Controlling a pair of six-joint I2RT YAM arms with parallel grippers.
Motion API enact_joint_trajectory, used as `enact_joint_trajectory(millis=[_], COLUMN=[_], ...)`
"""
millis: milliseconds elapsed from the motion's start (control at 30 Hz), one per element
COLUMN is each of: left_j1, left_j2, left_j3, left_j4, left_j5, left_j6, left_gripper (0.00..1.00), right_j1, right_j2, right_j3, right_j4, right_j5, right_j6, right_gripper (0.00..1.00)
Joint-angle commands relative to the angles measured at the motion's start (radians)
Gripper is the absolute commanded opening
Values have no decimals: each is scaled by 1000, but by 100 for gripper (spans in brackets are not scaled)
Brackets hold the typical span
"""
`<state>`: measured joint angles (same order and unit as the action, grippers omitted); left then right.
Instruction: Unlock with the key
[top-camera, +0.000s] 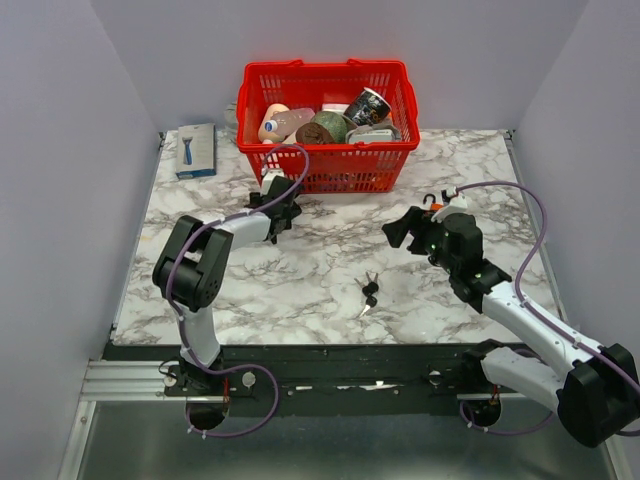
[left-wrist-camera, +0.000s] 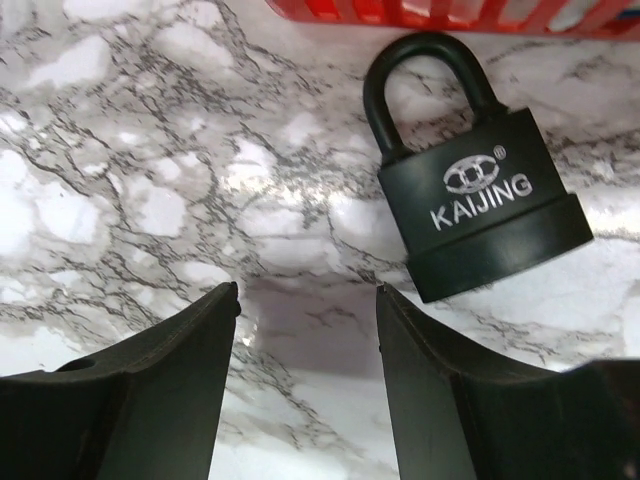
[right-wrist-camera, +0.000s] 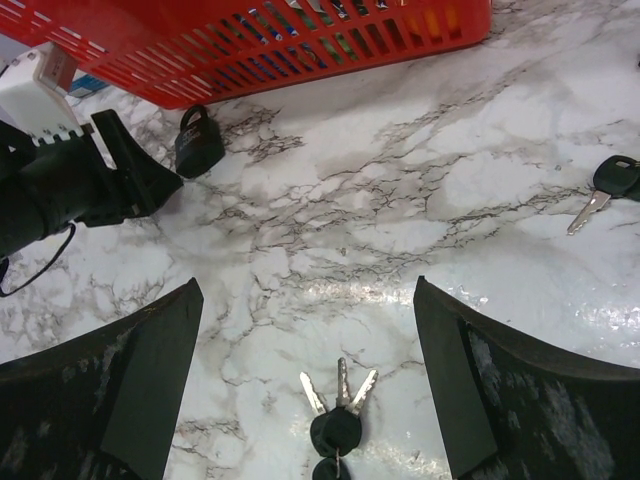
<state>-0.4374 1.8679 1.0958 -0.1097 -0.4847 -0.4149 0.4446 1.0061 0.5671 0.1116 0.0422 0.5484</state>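
Note:
A black KAIJING padlock (left-wrist-camera: 480, 215) lies flat on the marble table just ahead and to the right of my left gripper (left-wrist-camera: 307, 290), which is open and empty, apart from the lock. The padlock (right-wrist-camera: 198, 140) also shows in the right wrist view, between the left gripper (right-wrist-camera: 120, 175) and the red basket. A bunch of four keys on black fobs (top-camera: 369, 290) lies mid-table. My right gripper (right-wrist-camera: 305, 285) is open and empty, held above the table with the key bunch (right-wrist-camera: 338, 415) below, between its fingers. In the top view the left gripper (top-camera: 288, 212) and the right gripper (top-camera: 395, 232) face each other.
A red basket (top-camera: 325, 165) of groceries stands at the back, close behind the padlock. A blue and white package (top-camera: 196, 150) lies back left. A separate single key with a black head (right-wrist-camera: 608, 185) lies at the right of the right wrist view.

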Motion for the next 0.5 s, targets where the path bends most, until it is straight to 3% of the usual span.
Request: enact_joint_trajectory(millis=[0, 233, 467], left_j1=[37, 51, 52], left_j2=[13, 20, -62], left_j3=[38, 50, -20], left_j4=[2, 16, 16], left_j5=[46, 101, 190], left_j6=[19, 1, -120], left_gripper=[66, 66, 67], right_j1=[-4, -4, -4], right_j2=[-8, 3, 37], right_j3=[-16, -13, 5], right_j4=[25, 23, 11], right_j5=[-11, -13, -22], right_j6=[-4, -8, -73], right_gripper=[95, 95, 95])
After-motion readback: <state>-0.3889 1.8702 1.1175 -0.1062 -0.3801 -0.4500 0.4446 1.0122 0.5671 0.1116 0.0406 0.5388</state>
